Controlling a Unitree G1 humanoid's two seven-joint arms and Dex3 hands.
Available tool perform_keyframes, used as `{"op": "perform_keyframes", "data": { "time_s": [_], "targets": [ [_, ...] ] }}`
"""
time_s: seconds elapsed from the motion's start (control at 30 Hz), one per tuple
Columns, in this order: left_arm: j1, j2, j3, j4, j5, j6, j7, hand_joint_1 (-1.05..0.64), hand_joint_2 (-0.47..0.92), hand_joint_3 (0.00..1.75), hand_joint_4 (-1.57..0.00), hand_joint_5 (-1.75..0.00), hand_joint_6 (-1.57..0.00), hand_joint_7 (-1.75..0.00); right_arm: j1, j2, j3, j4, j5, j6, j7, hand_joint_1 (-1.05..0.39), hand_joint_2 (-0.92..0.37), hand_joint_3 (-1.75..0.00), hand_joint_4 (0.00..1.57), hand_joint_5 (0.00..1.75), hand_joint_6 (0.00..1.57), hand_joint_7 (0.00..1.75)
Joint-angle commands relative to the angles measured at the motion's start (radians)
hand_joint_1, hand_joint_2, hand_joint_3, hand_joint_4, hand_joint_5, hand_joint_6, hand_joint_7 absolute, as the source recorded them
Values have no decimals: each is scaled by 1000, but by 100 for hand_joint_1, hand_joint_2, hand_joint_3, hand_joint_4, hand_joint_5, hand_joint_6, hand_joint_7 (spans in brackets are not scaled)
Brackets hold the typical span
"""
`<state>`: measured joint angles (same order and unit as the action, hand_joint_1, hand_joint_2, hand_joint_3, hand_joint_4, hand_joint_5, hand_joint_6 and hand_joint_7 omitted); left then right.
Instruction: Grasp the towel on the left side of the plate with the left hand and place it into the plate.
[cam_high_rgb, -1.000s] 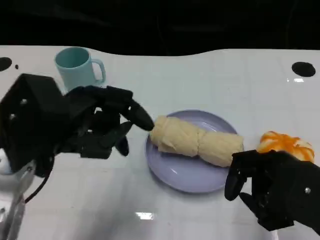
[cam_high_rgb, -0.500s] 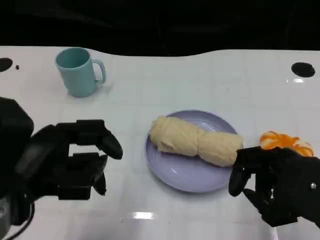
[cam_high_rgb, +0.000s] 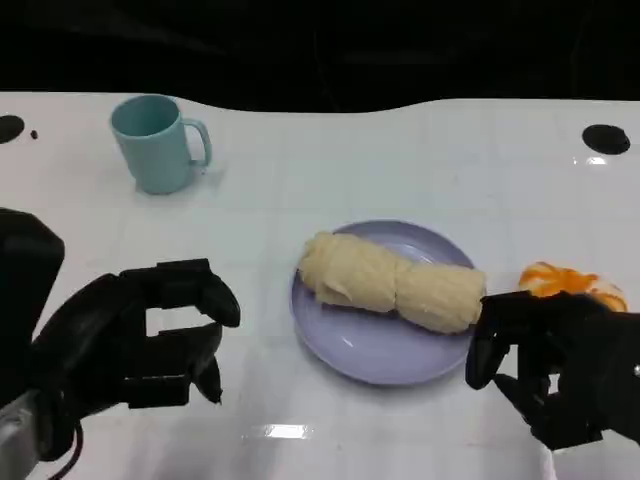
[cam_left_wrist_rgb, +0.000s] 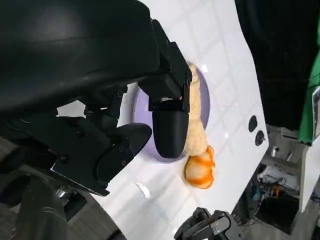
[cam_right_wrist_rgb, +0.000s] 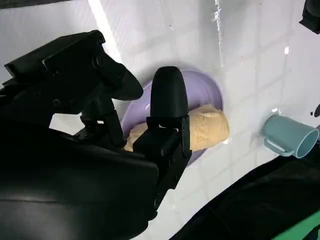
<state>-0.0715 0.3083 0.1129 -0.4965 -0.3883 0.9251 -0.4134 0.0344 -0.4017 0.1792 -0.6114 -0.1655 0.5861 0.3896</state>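
Clearly the placing step was done as I read it: on the white desk (cam_high_rgb: 400, 150) the lilac plate (cam_high_rgb: 370, 350) already carried the rolled cream towel (cam_high_rgb: 390, 280), which lay across it from the left rim toward the right rim, its right end sticking out over the edge by my eye. From the left wrist camera I could see the towel (cam_left_wrist_rgb: 196, 125) on the plate (cam_left_wrist_rgb: 131, 107) beyond the fingers, which agreed with the head camera.

The left robot hand (cam_high_rgb: 150, 335) sat low over the desk, well to the left of the plate and apart from it. It gripped nothing; its fingers were curved and nearly closed, with bare desk showing between them, so I called it released. The right robot hand (cam_high_rgb: 550, 365) hung near the plate's right edge, also empty, its fingers loosely bent with gaps between them. It touched neither the plate nor the towel, as far as I could tell.

Behind the right robot hand lay an orange thing (cam_high_rgb: 570, 283), partly hidden, which I could not identify. A teal mug (cam_high_rgb: 155, 140) stood at the far left of the desk, well away from everything.

I judged that only the retreat remained. The next move asked for little: draw the left arm back toward rest, keeping it clear of the mug and the plate rim, and leave the towel alone.
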Motion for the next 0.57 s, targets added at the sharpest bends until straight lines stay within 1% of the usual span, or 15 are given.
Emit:
{"op": "perform_keyframes", "data": {
  "time_s": [0.03,0.23,0.4,0.57],
  "targets": [
    [-10,35,-8,4,3,5,12,-9,59,114,-74,-175,-65,-154,7,-14,-7,8,5,-28,5,-1,-54,-111,74,175,71,141],
    [-10,48,-20,2,2,12,16,-7,59,113,-76,-175,-70,-151,3,-13,-6,-1,2,-13,6,-1,-53,-112,73,175,71,140],
    [-14,44,-11,5,-19,40,20,-6,59,115,-77,-175,-72,-149,-5,-17,-2,-6,-4,-2,10,-1,-55,-110,72,175,71,141],
    [-17,42,-2,15,-44,56,18,-7,61,114,-76,-175,-72,-147,-6,-13,-3,8,1,-19,11,0,-55,-109,73,175,70,141]
  ]
}}
